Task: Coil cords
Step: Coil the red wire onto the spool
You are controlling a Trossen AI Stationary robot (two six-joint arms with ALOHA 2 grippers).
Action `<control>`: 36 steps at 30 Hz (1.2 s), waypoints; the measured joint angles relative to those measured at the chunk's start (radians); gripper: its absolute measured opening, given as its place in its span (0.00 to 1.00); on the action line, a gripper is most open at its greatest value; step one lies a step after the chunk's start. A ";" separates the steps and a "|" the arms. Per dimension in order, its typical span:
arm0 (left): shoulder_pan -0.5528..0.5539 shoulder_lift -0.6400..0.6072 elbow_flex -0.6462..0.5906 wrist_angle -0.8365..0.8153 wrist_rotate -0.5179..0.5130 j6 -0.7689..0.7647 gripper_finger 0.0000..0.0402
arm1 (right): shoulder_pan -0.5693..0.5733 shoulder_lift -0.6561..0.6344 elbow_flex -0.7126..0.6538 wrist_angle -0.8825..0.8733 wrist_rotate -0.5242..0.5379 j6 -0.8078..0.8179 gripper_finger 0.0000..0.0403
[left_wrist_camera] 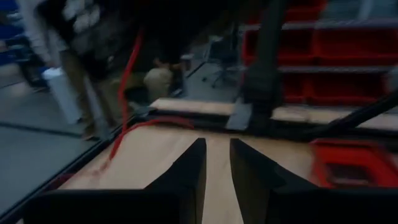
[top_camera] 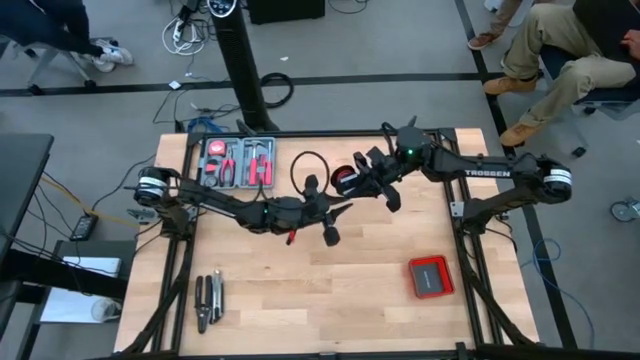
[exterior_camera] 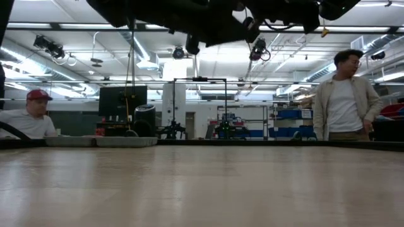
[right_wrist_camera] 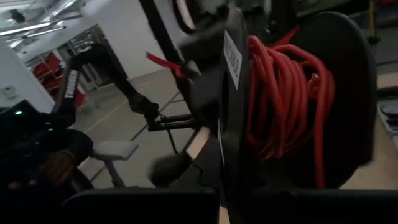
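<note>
**benchwatcher:** ok what's actually sitting on that wooden table [top_camera: 320,300]?

**torque_tim:** Taking the table as reference: a grey tool tray [top_camera: 238,163] with red-handled pliers sits at its far left corner. A flat red square box [top_camera: 431,276] lies toward its near right side. A couple of dark hand tools [top_camera: 208,300] lie side by side near its near left edge.

**benchwatcher:** and around it?

**torque_tim:** Beyond the table's far edge there's a person in a red cap [exterior_camera: 28,120] on the left and a person in a beige jacket [exterior_camera: 345,101] standing on the right. A black pole [top_camera: 240,65] rises just behind the tray.
</note>
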 joint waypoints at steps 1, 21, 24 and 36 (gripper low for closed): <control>0.003 0.003 0.000 -0.012 -0.018 0.000 0.19 | 0.000 -0.005 0.000 0.000 -0.010 -0.003 0.00; 0.058 -0.176 0.005 -0.138 0.195 0.032 0.19 | 0.096 -0.235 0.000 -0.460 0.258 -0.370 0.00; 0.095 -0.224 0.053 -0.342 0.311 -0.054 0.19 | 0.131 -0.237 0.000 -0.485 0.340 -0.385 0.00; 0.117 -0.232 0.303 -0.775 0.418 -0.081 0.19 | 0.257 -0.236 0.000 -0.554 0.628 -0.459 0.00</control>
